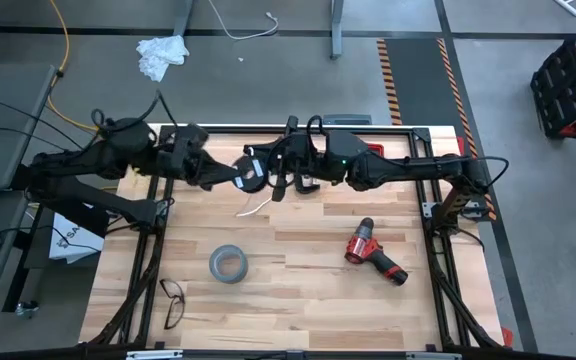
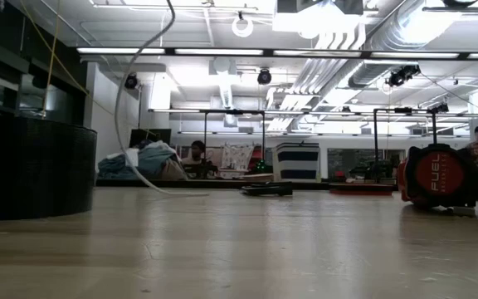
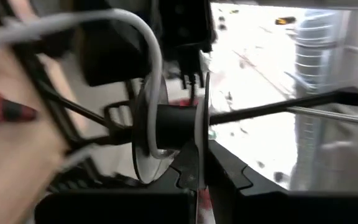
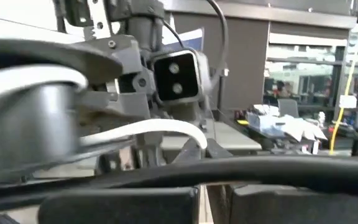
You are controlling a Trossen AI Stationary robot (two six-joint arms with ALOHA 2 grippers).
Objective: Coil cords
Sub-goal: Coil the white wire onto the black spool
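The small black round disc [image 1: 251, 170] is held above the far middle of the table, between my two arms. In the left wrist view it shows edge-on as a spool [image 3: 173, 124] with the white cable [image 3: 151, 68] running round its hub. My left gripper [image 1: 230, 172] is shut on it. My right gripper [image 1: 278, 180] comes from the right, close beside the disc, fingers shut. The cable's loose tail [image 1: 253, 208] hangs down onto the wood; it also shows in the low view [image 2: 123, 108]. My left gripper pinches the rim of one thin flange of the disc [image 3: 199, 163] between its two fingers, coming level from the table's left. The disc is lifted clear of the table and lies about level. My right gripper is shut at the white cable [image 4: 160, 129] just beside the disc, coming level from the table's right. A dark band across the right wrist view hides the exact place of contact. The cable bends from the hub toward the fingers.
A grey tape roll [image 1: 226, 263] lies at the near middle, a red drill [image 1: 373, 252] to the right, and glasses [image 1: 173, 300] at the near left. A yellow cord [image 1: 63, 50] and another loose white cable [image 1: 248, 28] lie on the floor beyond the table.
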